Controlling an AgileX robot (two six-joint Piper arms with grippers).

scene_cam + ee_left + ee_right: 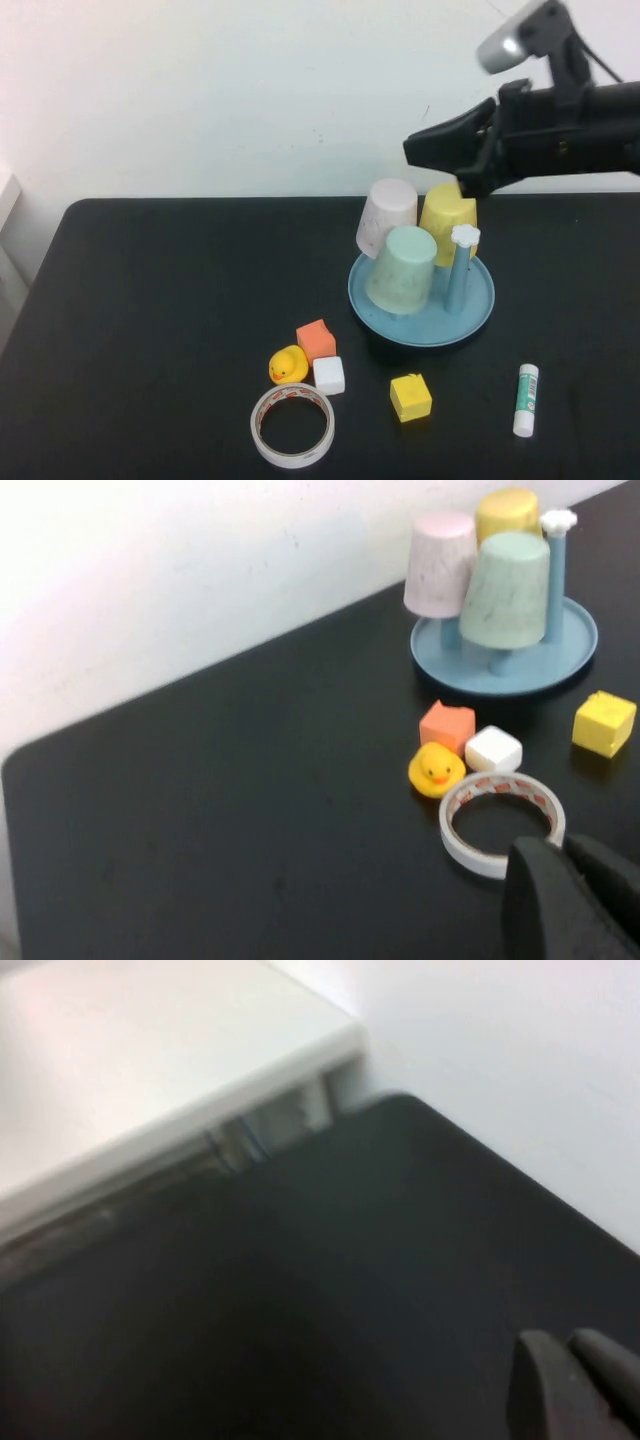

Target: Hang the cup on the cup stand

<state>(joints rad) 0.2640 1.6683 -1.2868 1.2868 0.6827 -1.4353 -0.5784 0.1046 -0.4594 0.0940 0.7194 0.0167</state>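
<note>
The mint-green cup point(402, 268) point(507, 590) sits upside down over a post of the cup stand point(478, 300) point(575, 645), a light-blue dish. A pinkish-white cup point(387, 215) and a yellow cup point(447, 214) hang upside down on the posts behind it. One blue post with a white flower cap point(464, 237) stands bare at the right. My right gripper point(412, 150) point(566, 1342) hovers above and behind the stand, shut and holding nothing. My left gripper point(560, 848) is out of the high view; its wrist view shows it shut and empty, high above the table.
In front of the stand lie a tape roll point(292, 426), a yellow rubber duck point(288, 365), an orange cube point(316, 340), a white cube point(329, 375) and a yellow cube point(410, 397). A glue stick point(526, 400) lies front right. A white wall backs the black table.
</note>
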